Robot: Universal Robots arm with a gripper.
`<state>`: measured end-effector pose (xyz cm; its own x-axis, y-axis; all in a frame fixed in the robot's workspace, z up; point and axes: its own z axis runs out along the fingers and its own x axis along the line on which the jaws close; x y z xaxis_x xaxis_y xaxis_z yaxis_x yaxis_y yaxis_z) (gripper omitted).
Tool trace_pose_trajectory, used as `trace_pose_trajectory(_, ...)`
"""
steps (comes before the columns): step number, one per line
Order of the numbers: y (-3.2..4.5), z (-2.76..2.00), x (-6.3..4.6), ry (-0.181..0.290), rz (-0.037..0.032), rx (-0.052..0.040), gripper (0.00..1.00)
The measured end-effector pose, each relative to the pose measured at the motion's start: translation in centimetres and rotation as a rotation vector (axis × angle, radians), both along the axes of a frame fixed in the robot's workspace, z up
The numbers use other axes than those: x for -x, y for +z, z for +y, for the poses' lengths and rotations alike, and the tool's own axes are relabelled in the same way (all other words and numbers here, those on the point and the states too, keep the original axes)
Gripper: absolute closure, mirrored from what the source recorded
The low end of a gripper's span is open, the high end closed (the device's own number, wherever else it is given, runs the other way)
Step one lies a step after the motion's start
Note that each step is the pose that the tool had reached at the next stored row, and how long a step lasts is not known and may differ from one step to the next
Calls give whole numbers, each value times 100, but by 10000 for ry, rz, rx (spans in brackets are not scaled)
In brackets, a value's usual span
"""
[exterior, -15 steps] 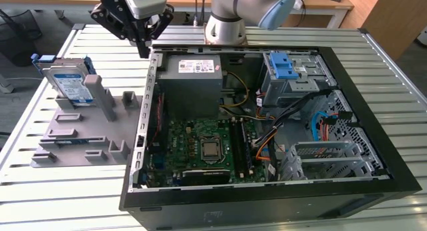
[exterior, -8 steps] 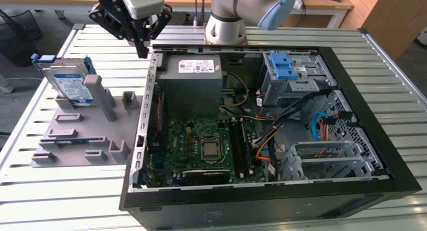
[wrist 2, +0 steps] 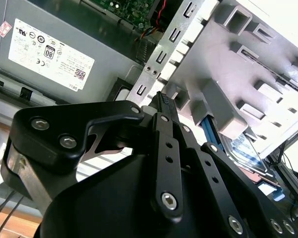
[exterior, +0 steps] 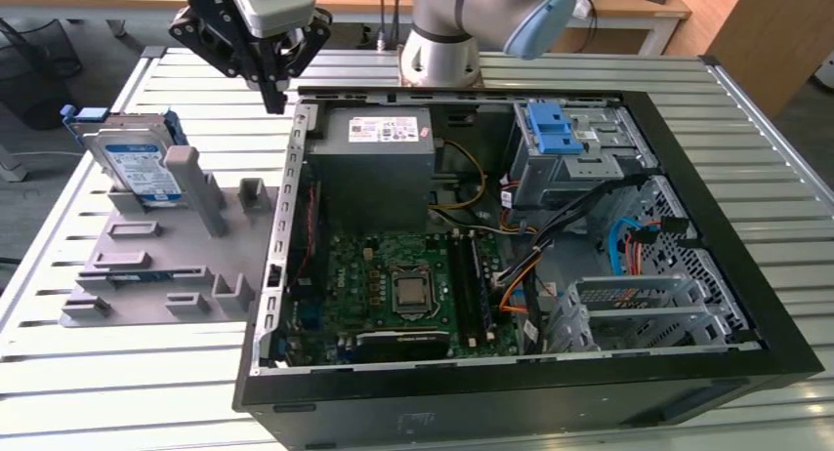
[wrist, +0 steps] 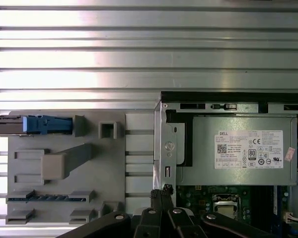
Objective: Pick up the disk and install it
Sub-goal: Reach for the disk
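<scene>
- Beneath the black two-finger claw point(exterior: 275, 102): ribbed silver metal table point(exterior: 117, 402), slats running across.
- Behind the claw: light wooden desk point(exterior: 612, 4) and tan wooden cabinet point(exterior: 763, 31).
- Claw pinched together, gripping nothing, over the rim of the open black computer case point(exterior: 521, 397).
- Just beside the claw, inside the case: grey metal power-supply box point(exterior: 378, 168) with a white printed sticker point(exterior: 385, 131).
- Well apart on the claw's other side: flat silver disk point(exterior: 141, 170) with a white-and-blue label, upright in a grey plastic slotted fixture point(exterior: 183, 275).

Disk point(wrist: 36, 124) stands edgewise in grey holder point(wrist: 109, 168).
</scene>
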<state>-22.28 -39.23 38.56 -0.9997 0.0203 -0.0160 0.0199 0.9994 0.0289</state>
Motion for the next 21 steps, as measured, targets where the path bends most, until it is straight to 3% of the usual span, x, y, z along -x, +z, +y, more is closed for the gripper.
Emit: trace_pose_trajectory(21,-8,70,222,0,0,1,89)
